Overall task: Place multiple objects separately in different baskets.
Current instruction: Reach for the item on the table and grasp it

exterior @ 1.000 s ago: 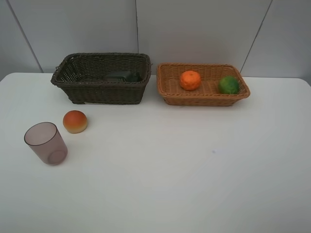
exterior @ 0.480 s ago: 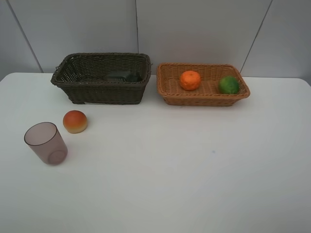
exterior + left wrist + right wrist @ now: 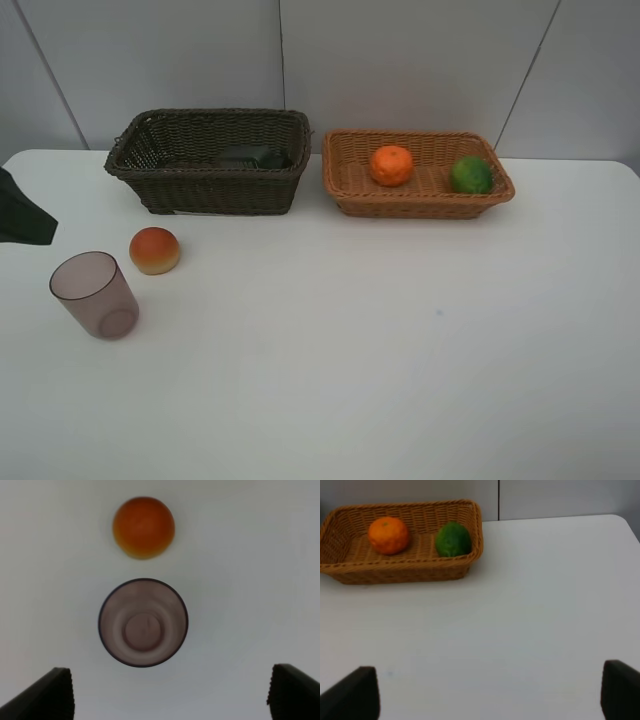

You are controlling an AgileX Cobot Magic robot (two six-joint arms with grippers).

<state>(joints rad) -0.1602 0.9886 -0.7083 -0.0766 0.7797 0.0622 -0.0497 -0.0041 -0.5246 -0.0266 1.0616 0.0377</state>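
Here, 2 woven baskets stand side by side at the far edge of the white table [image 3: 400, 350], close together but not touching. The dark brown basket [image 3: 205, 195] on the left is the deeper one, and a dark object [image 3: 250, 156] lies inside it toward its far right corner, too dim to identify. The light tan basket [image 3: 420, 207] on the right is shallower and holds 2 fruits apart from each other: the orange [image 3: 391, 165] near its middle and the green lime [image 3: 471, 175] at its right end. On the near left of the table, outside both baskets, the red-orange fruit [image 3: 154, 250] sits just beside the translucent purplish cup [image 3: 94, 294], which stands upright and open-mouthed; the left wrist view looks straight down into it and shows its inside bare to the bottom. The left gripper [image 3: 169, 692] hangs above that cup with its jaws spread wide and nothing between them; only a dark part of its arm shows at the left edge of the high view. The right gripper [image 3: 487, 690] is likewise spread wide and grips nothing, over bare table nearer than the tan basket.
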